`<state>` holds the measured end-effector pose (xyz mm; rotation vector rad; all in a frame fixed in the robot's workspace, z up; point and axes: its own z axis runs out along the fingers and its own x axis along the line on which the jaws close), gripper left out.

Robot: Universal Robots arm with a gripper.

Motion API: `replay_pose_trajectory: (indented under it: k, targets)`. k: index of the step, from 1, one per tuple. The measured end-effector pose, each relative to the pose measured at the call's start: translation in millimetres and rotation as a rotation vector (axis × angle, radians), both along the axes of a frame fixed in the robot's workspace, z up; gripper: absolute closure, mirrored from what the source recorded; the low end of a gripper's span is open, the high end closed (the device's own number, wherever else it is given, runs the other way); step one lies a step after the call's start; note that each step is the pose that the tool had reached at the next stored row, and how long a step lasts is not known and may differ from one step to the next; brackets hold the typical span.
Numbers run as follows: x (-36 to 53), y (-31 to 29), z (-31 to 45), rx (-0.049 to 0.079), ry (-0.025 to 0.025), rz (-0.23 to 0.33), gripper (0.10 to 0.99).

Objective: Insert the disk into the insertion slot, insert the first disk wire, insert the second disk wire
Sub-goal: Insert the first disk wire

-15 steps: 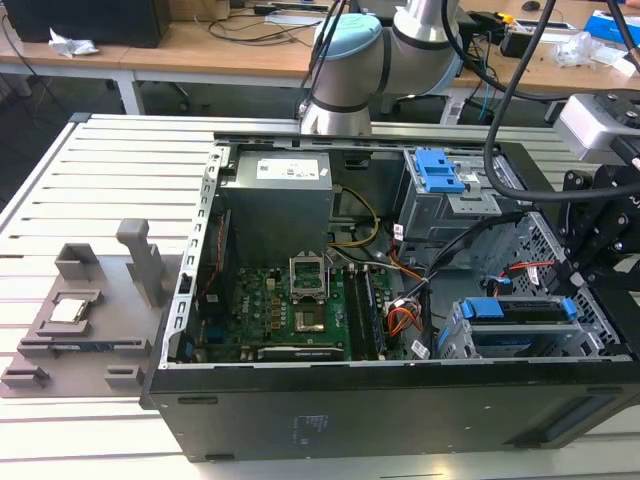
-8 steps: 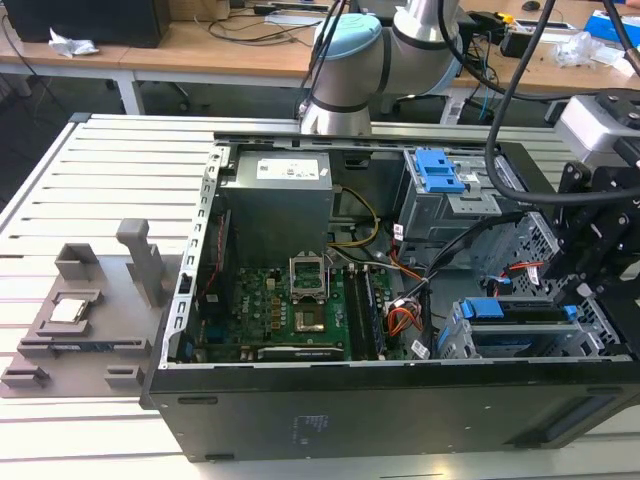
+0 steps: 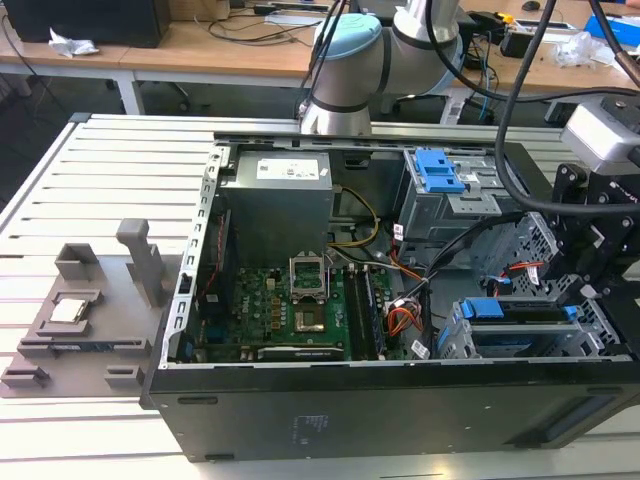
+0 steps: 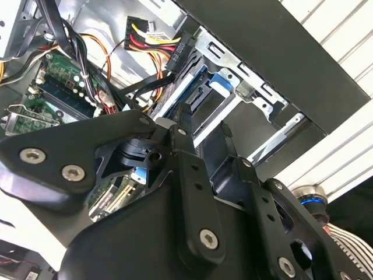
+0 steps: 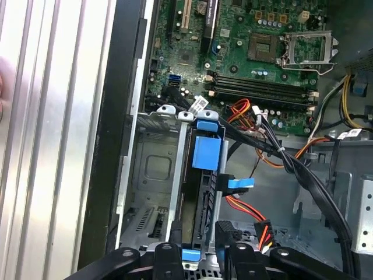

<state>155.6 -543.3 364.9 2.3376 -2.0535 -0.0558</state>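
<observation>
An open computer case lies on a slatted surface. The disk, in its blue carrier, sits on edge inside the insertion slot, at the case's near corner on the exterior view's right. The end effector hovers just over the disk's end. Its fingers stand parted and appear to grip nothing. The disk step looks finished or nearly so, and both wires seem unplugged. Seating one would call for a narrow grip and straight alignment. The exterior view gives the whole layout. The first wrist view adds a small blue connector beside the disk. Both wrist views show a black power connector with coloured wires, hanging loose.
</observation>
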Motion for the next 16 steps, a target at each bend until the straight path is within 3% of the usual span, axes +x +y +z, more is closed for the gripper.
replay_pose_trajectory:
  k: [3, 6, 16]
  targets:
    - [0.1, 1.7, 0.0, 0.000, 0.0000, 0.000, 0.725]
    - [1.7, 8.3, 0.0, 0.000, 0.0001, 0.001, 0.725]
    - [5.8, 21.8, 0.0, 0.000, 0.0000, 0.017, 0.725]
